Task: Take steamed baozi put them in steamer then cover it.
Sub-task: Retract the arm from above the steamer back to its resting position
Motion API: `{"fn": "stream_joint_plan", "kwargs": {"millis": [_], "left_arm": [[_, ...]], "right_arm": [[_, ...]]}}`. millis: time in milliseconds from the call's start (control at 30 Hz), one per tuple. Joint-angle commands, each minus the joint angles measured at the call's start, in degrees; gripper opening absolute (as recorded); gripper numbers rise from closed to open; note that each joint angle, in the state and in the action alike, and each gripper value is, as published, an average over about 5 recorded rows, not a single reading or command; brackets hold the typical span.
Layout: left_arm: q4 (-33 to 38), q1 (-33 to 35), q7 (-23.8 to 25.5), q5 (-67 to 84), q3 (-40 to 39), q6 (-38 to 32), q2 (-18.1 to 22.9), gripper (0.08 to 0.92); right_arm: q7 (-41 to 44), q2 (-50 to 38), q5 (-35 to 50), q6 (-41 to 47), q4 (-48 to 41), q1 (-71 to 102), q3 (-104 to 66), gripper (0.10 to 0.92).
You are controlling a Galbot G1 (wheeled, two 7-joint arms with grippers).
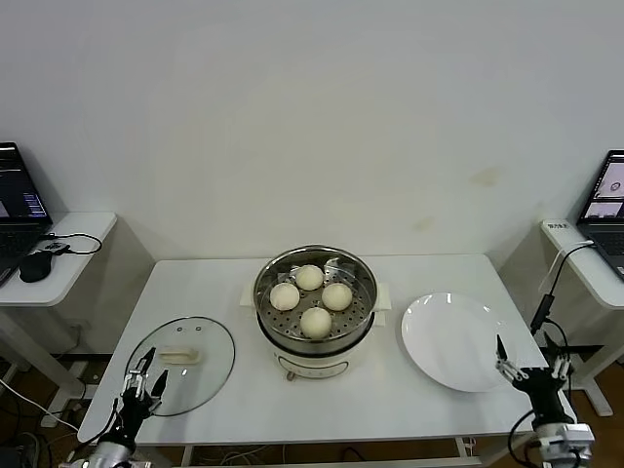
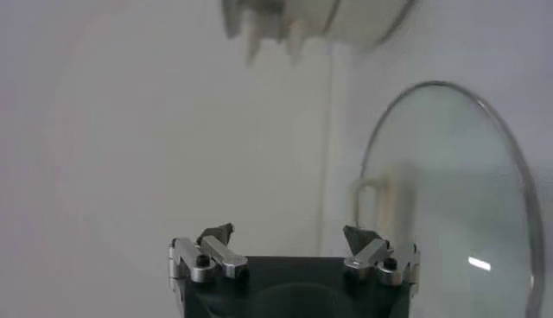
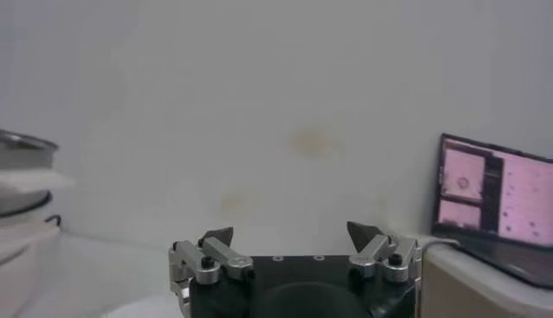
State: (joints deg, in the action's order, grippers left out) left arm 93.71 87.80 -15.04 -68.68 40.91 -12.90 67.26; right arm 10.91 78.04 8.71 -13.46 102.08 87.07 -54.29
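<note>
The steamer (image 1: 315, 310) stands at the middle of the table (image 1: 224, 283) and serves as landmark; all four buns (image 1: 311, 299) already sit on its perforated tray, close together, none on the white plate (image 1: 458, 341) just to the steamer's right; what remains, by the look of it, is the covering. The glass lid (image 1: 185, 364) lies flat on the table to the steamer's left, near the front edge, its cream handle (image 1: 179, 356) facing up.

The left gripper (image 1: 146, 381) hovers at the lid's near rim, well left of the steamer, its fingers spread wide and holding nothing; the right gripper (image 1: 527, 370) waits beyond the plate, far right of the steamer, likewise spread and empty.

The lid is likely stiff, fairly heavy for its thinness, slick on the glass and breakable if dropped or knocked against the steel rim; the sound place to take it is the cream handle, pinched across its narrow width, not the glass edge; the buns look soft and easily dented.
</note>
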Motion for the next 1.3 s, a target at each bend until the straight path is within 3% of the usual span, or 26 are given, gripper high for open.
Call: {"fn": "stream_joint_plan", "kwargs": {"millis": [33, 1067, 1167, 1300], "left_arm": [[-6.8, -7.5, 1.0, -6.0, -1.2, -0.6, -1.3, 0.823], [-18.8, -19.9, 0.2, -6.7, -5.8, -1.3, -0.9, 0.823], [-19.7, -20.1, 0.1, -6.7, -5.9, -1.3, -0.9, 0.806], [-20.3, -20.2, 0.1, -6.7, -5.9, -1.4, -1.2, 0.716]], "right_arm": [[-0.3, 1.7, -0.9, -1.1, -0.3, 2.8, -2.4, 0.823], [0.5, 3.4, -2.1, -1.9, -0.8, 4.6, -3.2, 0.823], [0.6, 3.5, -2.4, -1.8, -0.8, 4.5, -2.9, 0.823], [0.6, 3.5, -2.6, -1.7, -0.8, 4.4, -2.6, 0.823]]}}
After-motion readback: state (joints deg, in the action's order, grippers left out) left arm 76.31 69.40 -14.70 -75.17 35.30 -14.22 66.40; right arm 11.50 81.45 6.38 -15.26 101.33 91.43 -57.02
